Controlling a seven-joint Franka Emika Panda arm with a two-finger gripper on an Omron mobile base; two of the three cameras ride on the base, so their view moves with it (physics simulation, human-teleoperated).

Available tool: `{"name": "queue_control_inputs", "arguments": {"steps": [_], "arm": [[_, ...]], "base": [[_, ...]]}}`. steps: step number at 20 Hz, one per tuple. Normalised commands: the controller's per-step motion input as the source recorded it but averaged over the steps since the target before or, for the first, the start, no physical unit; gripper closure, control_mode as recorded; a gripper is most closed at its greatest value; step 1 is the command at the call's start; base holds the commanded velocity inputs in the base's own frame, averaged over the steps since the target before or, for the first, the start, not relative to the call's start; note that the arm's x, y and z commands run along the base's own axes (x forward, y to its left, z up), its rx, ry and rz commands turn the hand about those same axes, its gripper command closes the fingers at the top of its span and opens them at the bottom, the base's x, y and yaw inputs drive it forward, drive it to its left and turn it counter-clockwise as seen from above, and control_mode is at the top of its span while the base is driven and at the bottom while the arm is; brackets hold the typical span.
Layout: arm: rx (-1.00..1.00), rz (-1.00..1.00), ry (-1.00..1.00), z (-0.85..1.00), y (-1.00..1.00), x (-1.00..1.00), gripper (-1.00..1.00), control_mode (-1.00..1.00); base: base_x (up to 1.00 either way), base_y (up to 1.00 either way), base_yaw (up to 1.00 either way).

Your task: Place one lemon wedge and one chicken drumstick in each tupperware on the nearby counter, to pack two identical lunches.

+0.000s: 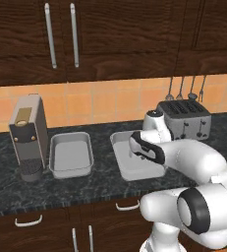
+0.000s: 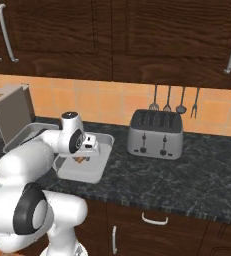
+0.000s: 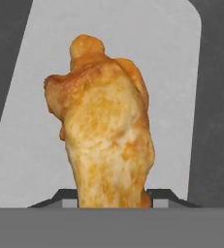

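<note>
The golden-brown roasted chicken drumstick (image 3: 106, 131) sat clamped between the jaws, which were drawn narrow around its thick end, its knobbly bone end pointing away from the hand; beneath it lay the pale floor of the nearer shallow light-grey rectangular tupperware (image 3: 31, 145), so the meat hung over that container rather than over bare stone; in the right base view a scrap of orange showed under the gripper (image 2: 82, 159) inside the same tupperware (image 2: 94, 172), though whether it already touched the floor could not be told. The second, identical tupperware (image 1: 70, 155) stood just beside a grey coffee machine (image 1: 28, 135) on the black-and-grey marbled counter (image 1: 100, 189), with nothing visible in it; a silver four-slot toaster (image 1: 185, 118) stood at the other side, near the occupied container (image 1: 134, 170).

The step in hand appeared to be setting the drumstick down; done well, the hand would sink until the meat rested on the floor, keep it centred away from the raised rim, part the jaws only then, and lift straight up so the drumstick did not roll or catch.
</note>
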Motion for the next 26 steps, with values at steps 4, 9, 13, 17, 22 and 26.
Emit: {"name": "queue_control_inputs", "arguments": {"steps": [4,9,13,17,22,26], "arm": [[0.0,-0.05,0.16,-0.09,0.18,0.99,1.0,-1.0],[0.0,0.0,0.11,0.01,-0.02,0.31,1.0,-1.0],[0.0,0.0,0.01,-0.46,-0.15,-0.07,1.0,-1.0],[0.0,0.0,-0.01,-0.97,0.0,0.0,1.0,-1.0],[0.0,0.0,0.0,-0.21,0.0,-0.01,-1.0,-1.0],[-0.07,0.0,0.02,0.22,0.02,-0.05,-1.0,-1.0]], "base": [[0.0,0.0,0.0],[0.0,0.0,0.0],[0.0,0.0,0.0],[0.0,0.0,0.0],[0.0,0.0,0.0],[0.0,0.0,0.0]]}}
